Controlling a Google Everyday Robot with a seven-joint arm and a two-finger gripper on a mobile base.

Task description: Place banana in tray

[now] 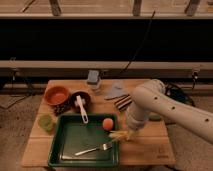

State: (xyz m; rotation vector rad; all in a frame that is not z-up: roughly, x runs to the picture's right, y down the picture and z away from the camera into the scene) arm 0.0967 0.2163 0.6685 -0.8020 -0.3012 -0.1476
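Yellow banana (120,135), clamped in the gripper (128,134) at the tray (65,150) right rim, may drop outside if released early.

The small slim yellow banana (119,135) hangs at the gripper (125,136), over the right rim of the large rectangular dark green plastic tray (70,137), at about 3 o'clock of it. The tray lies flat toward 6 o'clock on the desk.
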